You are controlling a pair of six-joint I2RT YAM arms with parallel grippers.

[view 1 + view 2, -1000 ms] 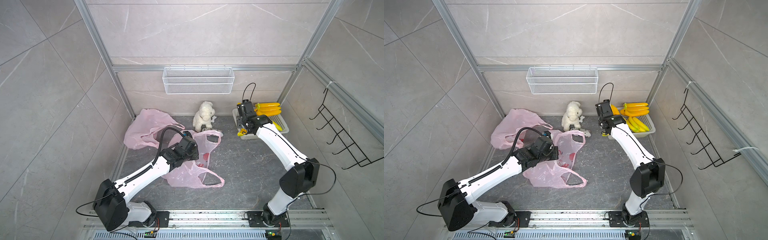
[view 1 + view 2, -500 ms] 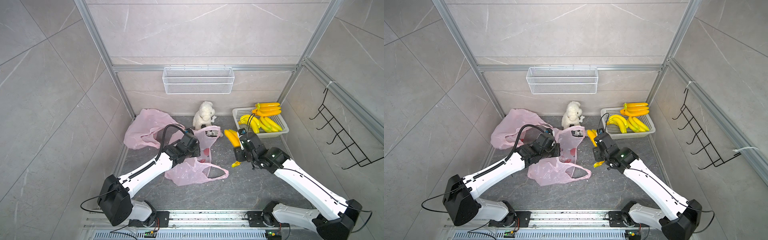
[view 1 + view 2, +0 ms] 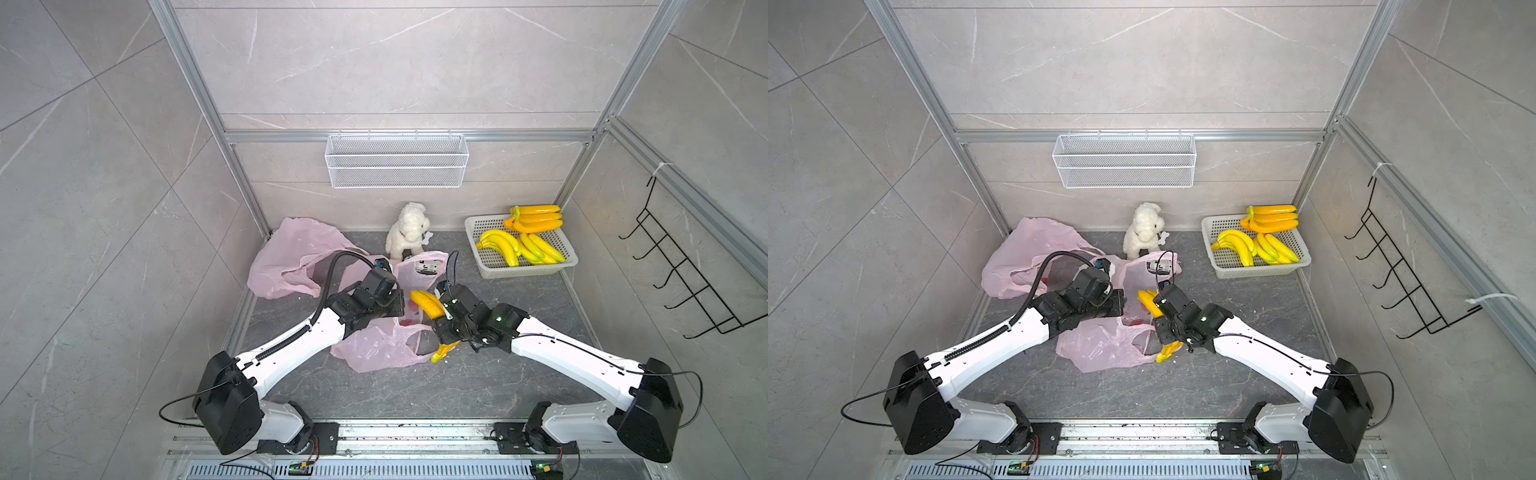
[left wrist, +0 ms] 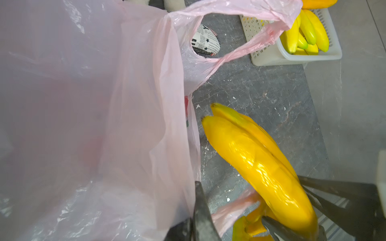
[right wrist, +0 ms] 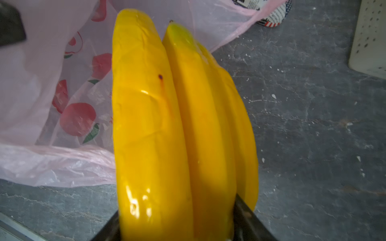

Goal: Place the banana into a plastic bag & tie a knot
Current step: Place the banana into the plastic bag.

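On the floor (image 3: 490, 386), centre, the pink bag (image 3: 376, 347) stands partly lifted, its rim pinched in the closed left gripper (image 3: 395, 300). At that gripper's 3 o'clock, beside the bag's edge, the banana (image 3: 427, 304) sits clamped between the right gripper (image 5: 177, 225)'s fingers (image 5: 248, 217). Its stem trails behind them at 6 o'clock and its tips jut past toward 10 o'clock.

The banana (image 5: 150, 125) is glossy and smooth, the plastic bag (image 4: 83, 104) thin and crinkly, the floor (image 5: 313, 125) matt.

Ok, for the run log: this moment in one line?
left gripper shut on bag | right gripper holding bananas | bananas outside bag
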